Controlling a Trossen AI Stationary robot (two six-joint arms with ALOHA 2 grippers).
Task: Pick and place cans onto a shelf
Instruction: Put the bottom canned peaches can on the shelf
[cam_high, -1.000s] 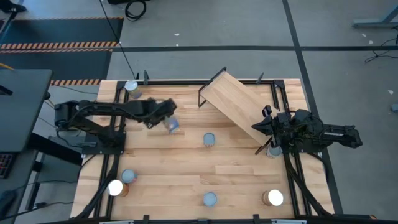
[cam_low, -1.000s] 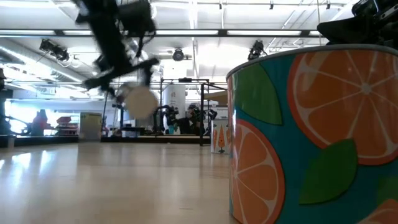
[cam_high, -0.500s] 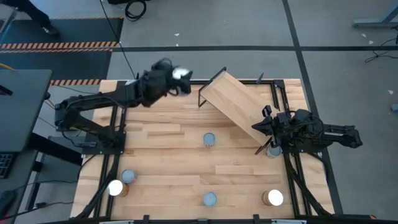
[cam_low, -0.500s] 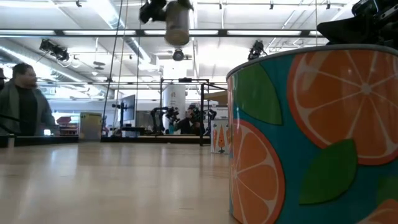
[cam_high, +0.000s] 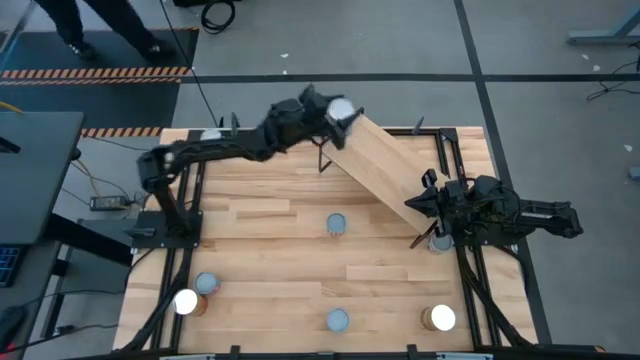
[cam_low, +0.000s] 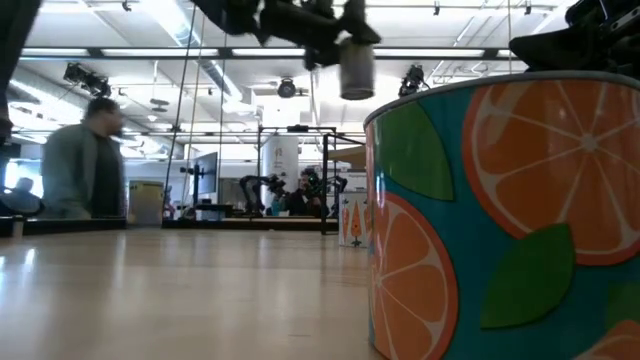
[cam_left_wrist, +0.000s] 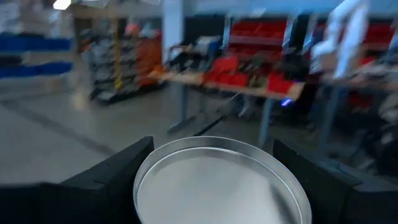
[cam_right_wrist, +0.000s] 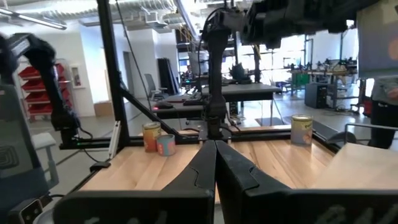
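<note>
Large butcher-block wooden tabletop (cam_high: 300, 280) carries angled light-wood plank shelf (cam_high: 385, 165) on black wire frame, at 1 o'clock from table centre. Left gripper (cam_high: 330, 110) reaches to shelf's upper end at 12 o'clock, fingers (cam_left_wrist: 118, 168) clamped on small silver-topped can (cam_high: 340, 108), held in air. Right gripper (cam_high: 422, 205) rests at shelf's lower end, 3 o'clock, fingers pressed together, empty. Bluish-topped can (cam_high: 336, 224) stands at table centre; others along 6 o'clock edge. Person (cam_low: 85, 160) in background.
</note>
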